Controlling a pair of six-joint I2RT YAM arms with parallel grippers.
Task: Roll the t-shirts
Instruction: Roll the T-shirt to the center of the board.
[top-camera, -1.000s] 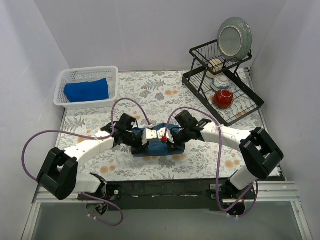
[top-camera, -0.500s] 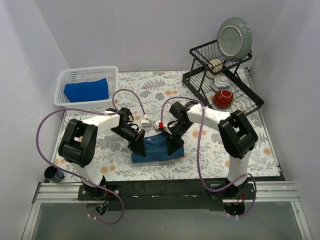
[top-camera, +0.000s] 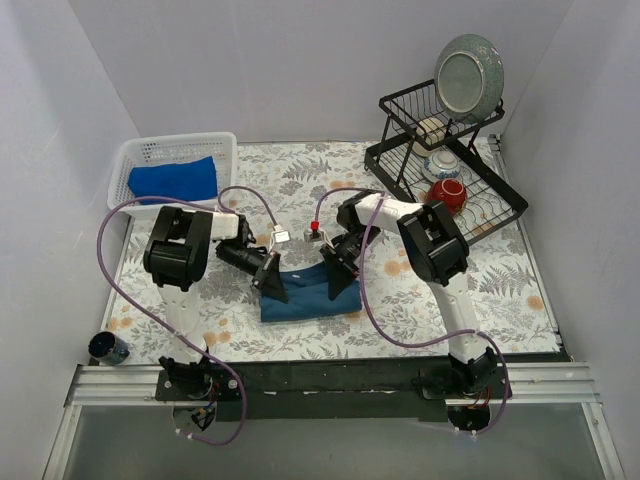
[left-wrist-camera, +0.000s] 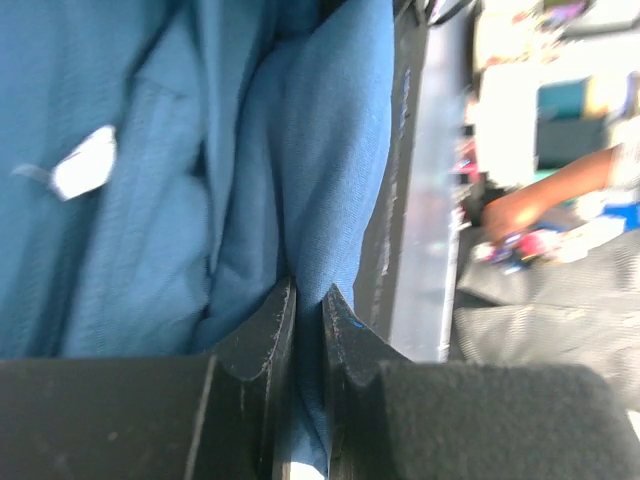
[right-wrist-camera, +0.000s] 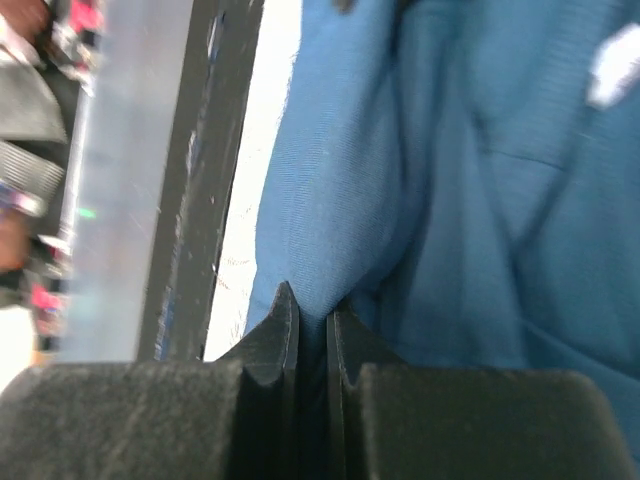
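Now royal-blue t-shirt (top-camera: 172, 180) in basket (top-camera: 170, 148); left tool (left-wrist-camera: 308, 298), right tool (right-wrist-camera: 312, 302) pinching teal t-shirt (top-camera: 305, 300).

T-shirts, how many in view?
2. The dark teal t-shirt lies mid-table, pinched by left gripper and right gripper; the royal blue t-shirt sits in the basket. More may hide.

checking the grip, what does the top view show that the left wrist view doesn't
Only the top view: the right gripper, the basket with the royal blue shirt in it, and the dish rack.
Only the left wrist view: a white tag on the cloth, and a close look at the jaws, shut on a fold.
Both: the left gripper and the teal shirt it pinches.
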